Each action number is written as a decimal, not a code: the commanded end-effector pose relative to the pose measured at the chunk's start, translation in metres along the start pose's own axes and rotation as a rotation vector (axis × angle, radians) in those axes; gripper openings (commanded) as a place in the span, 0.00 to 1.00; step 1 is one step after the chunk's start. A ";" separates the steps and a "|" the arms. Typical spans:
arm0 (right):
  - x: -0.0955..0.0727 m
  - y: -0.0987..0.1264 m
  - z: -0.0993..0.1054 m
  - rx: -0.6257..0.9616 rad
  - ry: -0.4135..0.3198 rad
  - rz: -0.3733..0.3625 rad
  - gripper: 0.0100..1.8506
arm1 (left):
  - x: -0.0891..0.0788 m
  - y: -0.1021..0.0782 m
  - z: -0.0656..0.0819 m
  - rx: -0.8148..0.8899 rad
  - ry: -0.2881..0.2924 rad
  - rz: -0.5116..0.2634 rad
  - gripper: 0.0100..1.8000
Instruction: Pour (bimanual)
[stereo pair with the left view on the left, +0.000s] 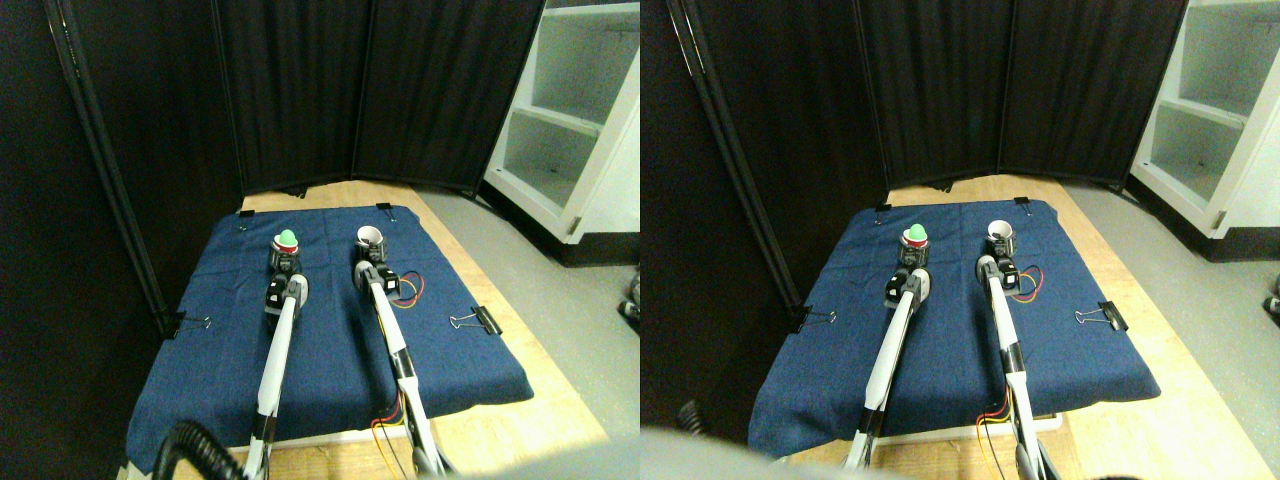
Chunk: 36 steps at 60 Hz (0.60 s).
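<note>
So both arms are stretched out over the blue cloth (330, 330), which is spread on a wooden table (520, 430) and pinned at the edges with binder clips (478, 320). Toward the far end of the cloth there's a red cup (286, 243) with something green poking out the top, and the left gripper (283, 262) is right up against its near side. Can't honestly tell if it's clamped on or just touching, it's too small. Just to the right of that cup, a bit apart, sits a white cup (370, 236), upright, and the right gripper (366, 266) is at its near side too; same deal, no idea if the jaws are closed. Behind the cloth is a black curtain (300, 90), and off to its right a white shelf (570, 110).
</note>
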 end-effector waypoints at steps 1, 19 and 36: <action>0.001 -0.003 -0.004 -0.020 0.014 -0.019 0.17 | 0.003 0.000 0.000 -0.006 -0.021 -0.010 0.18; -0.002 0.001 -0.004 -0.014 0.004 -0.028 0.17 | 0.003 0.002 0.000 0.005 -0.033 -0.003 0.18; -0.005 0.002 0.000 0.060 0.088 -0.095 0.57 | -0.003 0.001 0.001 0.109 0.014 0.035 0.87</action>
